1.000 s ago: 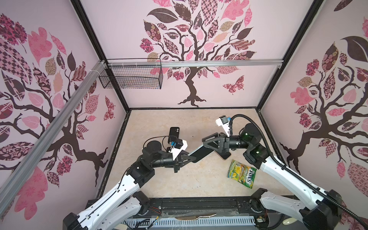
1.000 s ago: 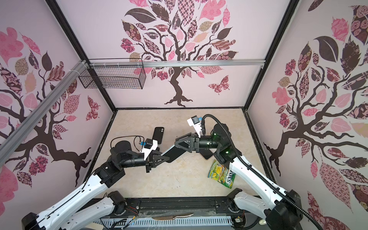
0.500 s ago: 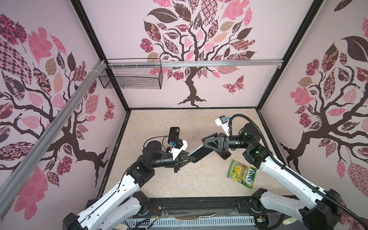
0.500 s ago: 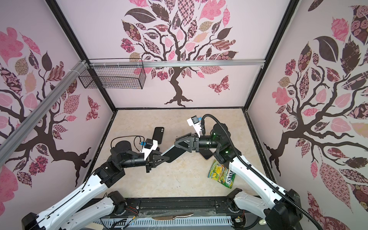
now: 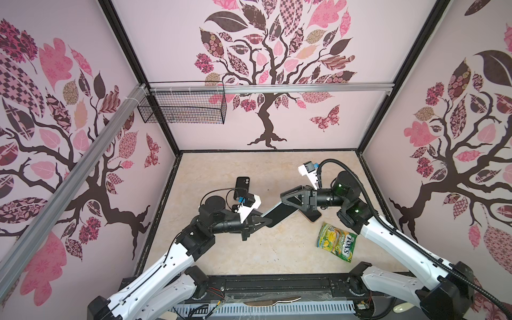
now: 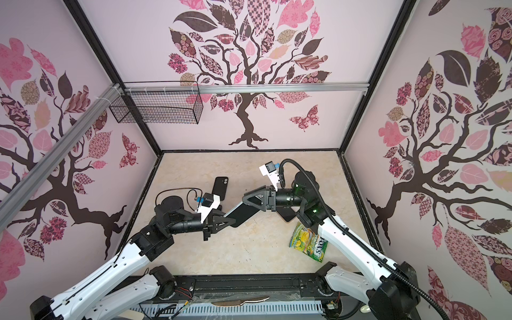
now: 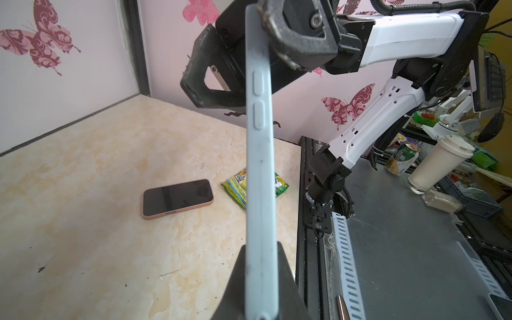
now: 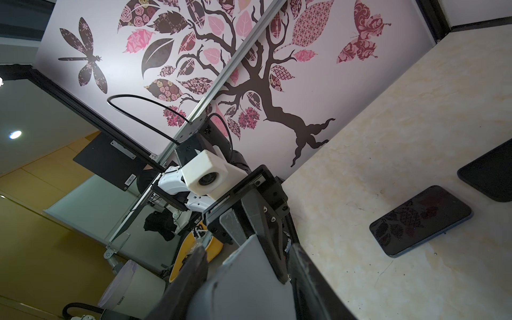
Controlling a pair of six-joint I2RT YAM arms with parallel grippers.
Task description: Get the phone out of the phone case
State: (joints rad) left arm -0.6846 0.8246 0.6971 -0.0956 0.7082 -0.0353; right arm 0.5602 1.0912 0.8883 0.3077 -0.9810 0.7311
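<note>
Phone [image 5: 279,214] in its pale blue case [image 7: 260,166] is up in the air, clear of the surface [image 5: 277,249], strung btwn the two arms near the middle of both top views. It sits slanted, dark face showing from above, low end toward the left arm.

Left end effector [image 5: 266,220] [image 6: 230,221] [image 7: 260,263]: fingers together tight on the near end of the case. The left wrist view shows the case edge-on w/ a finger pressed on each flat side, side buttons facing the camera.

Right end effector [image 5: 286,199] [image 6: 248,201] [image 7: 249,77]: fingers sit one each side of the far end of the case. One finger looks to touch the case edge in the left wrist view, the other runs behind it. Can't tell if it's actually squeezing or just straddling. Right wrist view [image 8: 249,277] shows the grey-blue case running out from btwn its fingers to the left end effector [image 8: 249,230].

On the surface:
- pink-edged phone [image 7: 177,198] [image 5: 314,216], screen up, flat, under the right arm's wrist.
- green/yellow snack packet [image 5: 336,246] [image 6: 309,245] [image 7: 237,189], just beside the pink-edged phone, on the front-right side, not touching it.
- black handset [image 5: 242,184] [image 6: 220,187], camera cut-out up, behind the left arm's wrist. Phone or bare case, can't tell.
</note>
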